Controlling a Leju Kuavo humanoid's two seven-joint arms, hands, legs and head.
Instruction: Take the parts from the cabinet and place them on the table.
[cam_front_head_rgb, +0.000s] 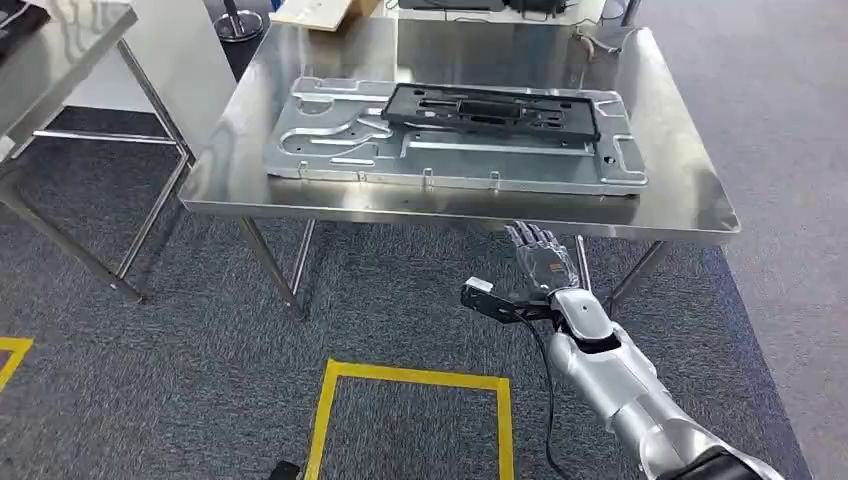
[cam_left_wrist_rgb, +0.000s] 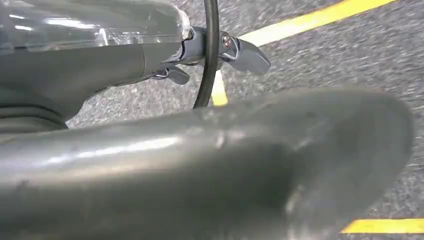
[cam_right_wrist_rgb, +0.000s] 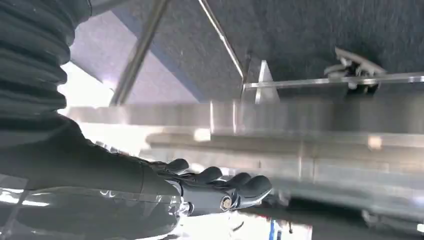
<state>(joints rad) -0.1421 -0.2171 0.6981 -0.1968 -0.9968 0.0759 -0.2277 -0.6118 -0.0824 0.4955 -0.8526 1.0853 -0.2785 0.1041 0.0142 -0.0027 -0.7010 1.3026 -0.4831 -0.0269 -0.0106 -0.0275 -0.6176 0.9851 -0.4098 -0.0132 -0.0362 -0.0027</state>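
A large pressed grey sheet-metal panel (cam_front_head_rgb: 455, 140) lies flat on the polished stainless-steel table (cam_front_head_rgb: 690, 200), its long side just inside the near edge, and a flat black plastic frame with slotted cut-outs (cam_front_head_rgb: 492, 110) rests on top of it, toward the far right half of the panel. The robot's right hand (cam_front_head_rgb: 538, 262) is held below and just in front of the table's near edge, fingers extended, slightly apart and gripping nothing; the black wrist camera bracket juts out to the side. In the right wrist view the dark fingertips (cam_right_wrist_rgb: 256, 184) show side by side and straight, near the blurred table edge (cam_right_wrist_rgb: 320, 117), with table legs and grey carpet behind; the far side of the hand is hidden by its own ribbed cover. In the left wrist view the left hand (cam_left_wrist_rgb: 220, 165) is at the upper left, beyond a blurred grey mass very close to the lens, with a finger (cam_left_wrist_rgb: 250, 55) visible over grey carpet and yellow floor tape (cam_left_wrist_rgb: 310, 20); whether its fingers are apart or curled cannot be made out. A second steel table (cam_front_head_rgb: 60, 40) is cut off at the upper left, and a yellow taped square (cam_front_head_rgb: 410, 410) marks the carpet in front of the robot.
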